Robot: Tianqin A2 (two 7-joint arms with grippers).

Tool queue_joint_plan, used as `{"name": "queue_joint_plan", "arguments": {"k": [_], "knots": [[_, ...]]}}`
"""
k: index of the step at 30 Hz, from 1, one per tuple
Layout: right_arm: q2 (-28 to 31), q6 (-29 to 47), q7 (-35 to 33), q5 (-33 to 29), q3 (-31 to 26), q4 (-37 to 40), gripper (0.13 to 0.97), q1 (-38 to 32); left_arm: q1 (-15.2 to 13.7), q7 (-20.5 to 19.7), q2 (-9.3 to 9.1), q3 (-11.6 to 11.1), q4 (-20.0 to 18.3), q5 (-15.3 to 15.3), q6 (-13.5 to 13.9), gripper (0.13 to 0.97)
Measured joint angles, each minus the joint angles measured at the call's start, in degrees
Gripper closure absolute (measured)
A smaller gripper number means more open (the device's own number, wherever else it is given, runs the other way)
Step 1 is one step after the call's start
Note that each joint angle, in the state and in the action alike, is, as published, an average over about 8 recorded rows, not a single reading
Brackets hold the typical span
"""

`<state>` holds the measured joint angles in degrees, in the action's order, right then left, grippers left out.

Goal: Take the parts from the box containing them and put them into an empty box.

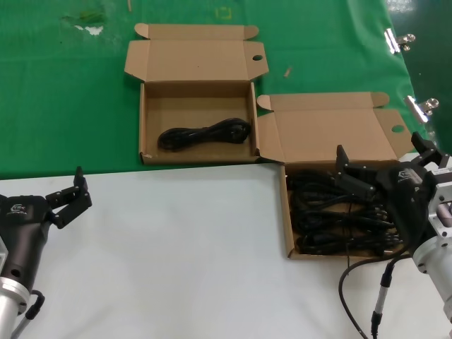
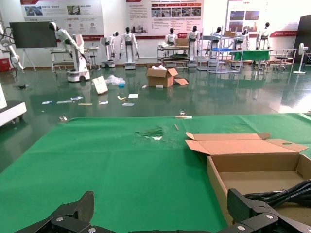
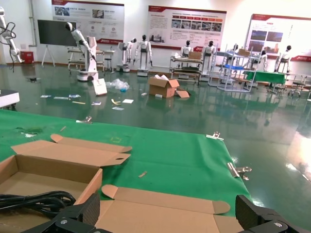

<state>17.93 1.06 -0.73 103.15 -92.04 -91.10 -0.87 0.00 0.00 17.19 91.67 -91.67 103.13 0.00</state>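
The box containing them (image 1: 286, 219) sits at the right on the white table, its lid (image 1: 332, 127) folded back, with a tangle of black cables (image 1: 332, 219) inside. My right gripper (image 1: 381, 154) hovers open and empty over its far part; in the right wrist view (image 3: 170, 209) only that lid (image 3: 160, 213) shows between the jaws. The emptier box (image 1: 191, 104) lies farther left on the green mat, with one coiled cable (image 1: 205, 134) on its floor. It also shows in the left wrist view (image 2: 216, 179). My left gripper (image 1: 70, 196) is open and empty at the near left.
Green mat (image 1: 63, 106) covers the table's far half, white surface (image 1: 176, 247) the near half. Metal clips (image 1: 399, 41) hold the mat's right edge. My own thin black wire (image 1: 353, 282) loops near the right arm.
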Motion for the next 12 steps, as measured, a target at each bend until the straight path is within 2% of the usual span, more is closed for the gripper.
{"name": "queue_joint_plan", "arguments": {"k": [12], "knots": [[0.0,0.0,0.0,0.0,0.0,0.0,0.129,0.0,0.0,0.0,0.0,0.0,0.0,0.0,0.0,0.132]]}}
